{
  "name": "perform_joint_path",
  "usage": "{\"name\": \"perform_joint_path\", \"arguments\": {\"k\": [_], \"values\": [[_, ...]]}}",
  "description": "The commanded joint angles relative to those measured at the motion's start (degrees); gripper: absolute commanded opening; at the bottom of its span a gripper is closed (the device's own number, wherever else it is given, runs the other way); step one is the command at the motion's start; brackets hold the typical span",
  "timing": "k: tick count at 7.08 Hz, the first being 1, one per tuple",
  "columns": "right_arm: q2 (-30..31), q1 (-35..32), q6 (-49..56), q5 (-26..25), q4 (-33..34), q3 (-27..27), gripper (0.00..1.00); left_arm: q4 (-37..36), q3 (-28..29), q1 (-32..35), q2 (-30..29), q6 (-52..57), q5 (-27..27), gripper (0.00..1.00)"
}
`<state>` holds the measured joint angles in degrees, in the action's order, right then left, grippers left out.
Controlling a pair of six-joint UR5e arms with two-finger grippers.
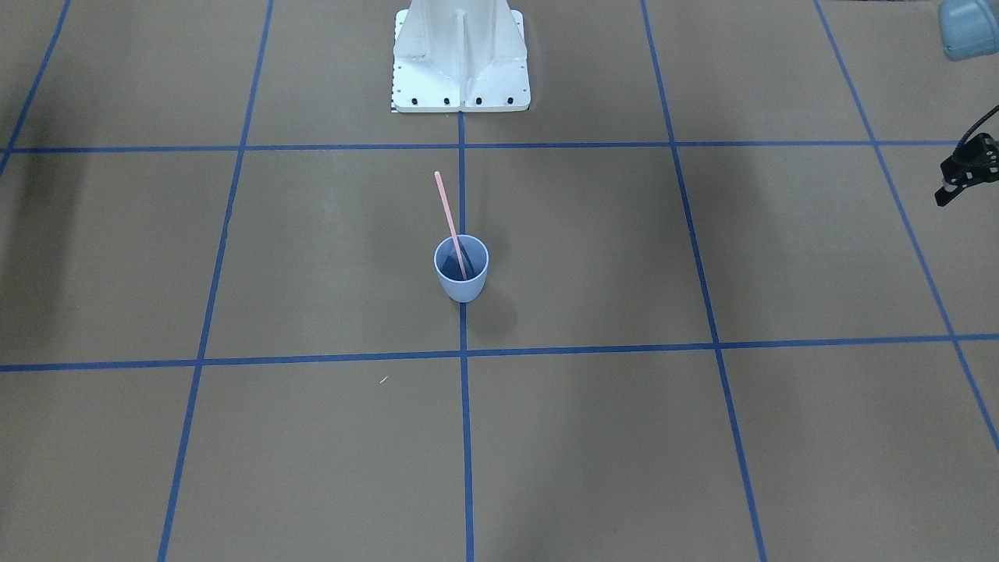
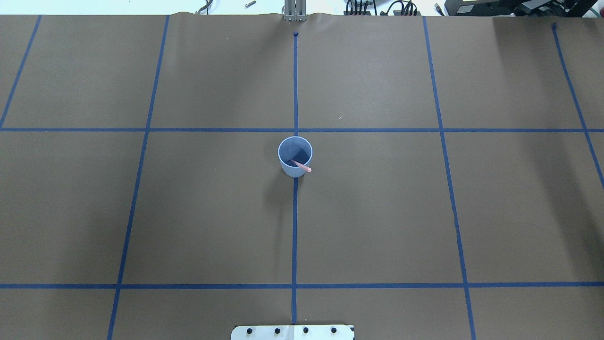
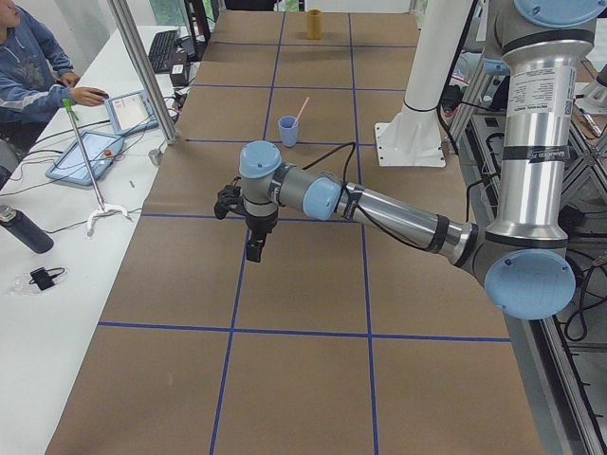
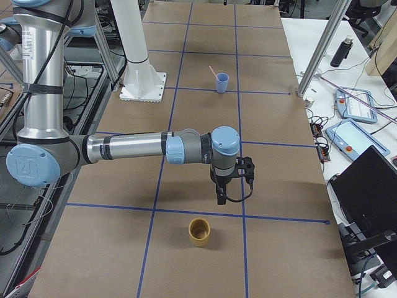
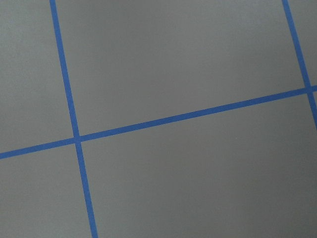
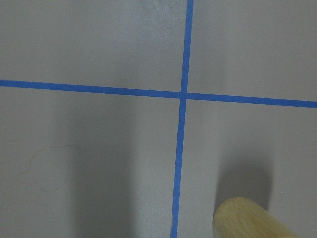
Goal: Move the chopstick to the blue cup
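At centre, chopstick (image 1: 450,226) in blue cup (image 1: 461,273), far from left end effector (image 3: 253,252)

Blue cup (image 2: 290,170) and tan cup (image 4: 199,233) on table (image 2: 377,212)

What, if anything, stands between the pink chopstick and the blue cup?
Nothing visible. The thin salmon-pink chopstick already stands inside the pale blue plastic cup, leaning on its rim toward the robot's base. The left pincer and right pincer hang far off toward opposite ends of the table, holding nothing.
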<state>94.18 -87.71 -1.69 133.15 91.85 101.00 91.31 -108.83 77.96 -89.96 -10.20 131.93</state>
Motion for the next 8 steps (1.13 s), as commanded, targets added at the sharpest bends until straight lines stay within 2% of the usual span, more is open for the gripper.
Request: {"name": "perform_joint_path", "arguments": {"k": [1, 8], "values": [[0.04, 0.0, -0.07, 0.0, 0.0, 0.07, 1.0, 0.01, 0.03, 0.0, 0.05, 0.0, 0.0, 0.98], [0.04, 0.0, -0.07, 0.09, 0.0, -0.01, 1.0, 0.18, 1.08, -0.18, -0.92, 0.53, 0.17, 0.98]]}}
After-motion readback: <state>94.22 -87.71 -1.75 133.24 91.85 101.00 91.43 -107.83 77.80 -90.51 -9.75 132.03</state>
